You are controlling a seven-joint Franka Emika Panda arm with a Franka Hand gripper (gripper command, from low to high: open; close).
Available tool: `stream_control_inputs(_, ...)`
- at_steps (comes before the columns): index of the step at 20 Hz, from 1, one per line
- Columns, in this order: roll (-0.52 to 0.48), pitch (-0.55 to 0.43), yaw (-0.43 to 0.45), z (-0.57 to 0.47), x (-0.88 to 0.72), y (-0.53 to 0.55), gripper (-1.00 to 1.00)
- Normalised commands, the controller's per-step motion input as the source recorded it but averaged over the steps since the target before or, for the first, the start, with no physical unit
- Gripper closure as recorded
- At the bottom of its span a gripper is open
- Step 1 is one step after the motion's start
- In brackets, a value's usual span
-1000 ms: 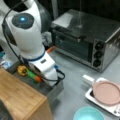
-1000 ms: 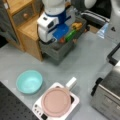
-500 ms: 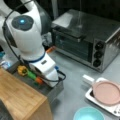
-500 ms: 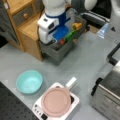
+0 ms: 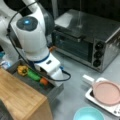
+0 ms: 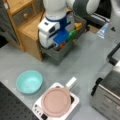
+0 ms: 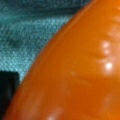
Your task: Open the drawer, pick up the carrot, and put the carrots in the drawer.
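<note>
My end effector [image 5: 46, 79] is down inside the open drawer [image 5: 53, 91], and between the earlier front views and these it has barely shifted: the arm hangs over the same end of the drawer, and the carrot has moved a little with it. So I read this as a moment of travel, not a settled one. The drawer is already pulled out from the wooden-topped cabinet [image 5: 18, 100], and the carrot [image 5: 44, 81] is within the drawer's walls, at the end nearest the drawer's front lip.

In the wrist view the carrot [image 7: 75, 72] fills nearly the whole picture, glossy orange, with a strip of the drawer's dark floor [image 7: 22, 27] above it, so it sits right under my wrist. My fingers are hidden by my own housing in both front views, but they are clamped on the carrot.

Further along the drawer from the carrot lie a green vegetable [image 5: 33, 75] and a yellow pepper [image 5: 22, 70].
</note>
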Motion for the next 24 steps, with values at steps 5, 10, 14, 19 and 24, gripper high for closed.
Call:
stream_control_inputs(5,0.145,-0.132,-0.023,-0.09,-0.02,-0.02,-1.0)
stream_control_inputs(10,0.129,-0.11,-0.015,-0.04,-0.09,-0.06,-1.0)
stream_control_inputs(14,0.11,-0.071,-0.024,0.0,-0.15,-0.05,-1.0)
stream_control_inputs(19,0.072,-0.004,-0.067,0.07,-0.28,-0.04,-1.0)
stream_control_inputs(24,-0.006,0.055,-0.161,0.15,-0.4,0.02,-1.0)
